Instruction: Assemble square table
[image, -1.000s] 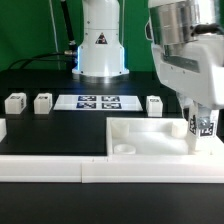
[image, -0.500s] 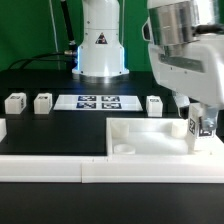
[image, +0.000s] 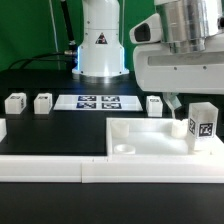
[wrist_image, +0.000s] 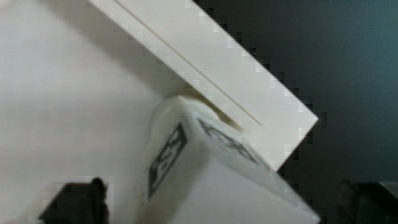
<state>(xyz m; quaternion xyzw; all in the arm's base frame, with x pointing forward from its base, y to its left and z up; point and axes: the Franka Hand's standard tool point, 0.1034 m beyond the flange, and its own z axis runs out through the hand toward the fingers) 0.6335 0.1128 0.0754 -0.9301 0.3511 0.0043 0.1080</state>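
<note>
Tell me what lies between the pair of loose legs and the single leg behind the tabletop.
The marker board, lying flat; the exterior view shows it.

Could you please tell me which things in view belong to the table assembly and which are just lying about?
Job in hand: square tabletop; leg standing on it; three loose legs; open gripper.
Lying about: marker board; border wall.
</note>
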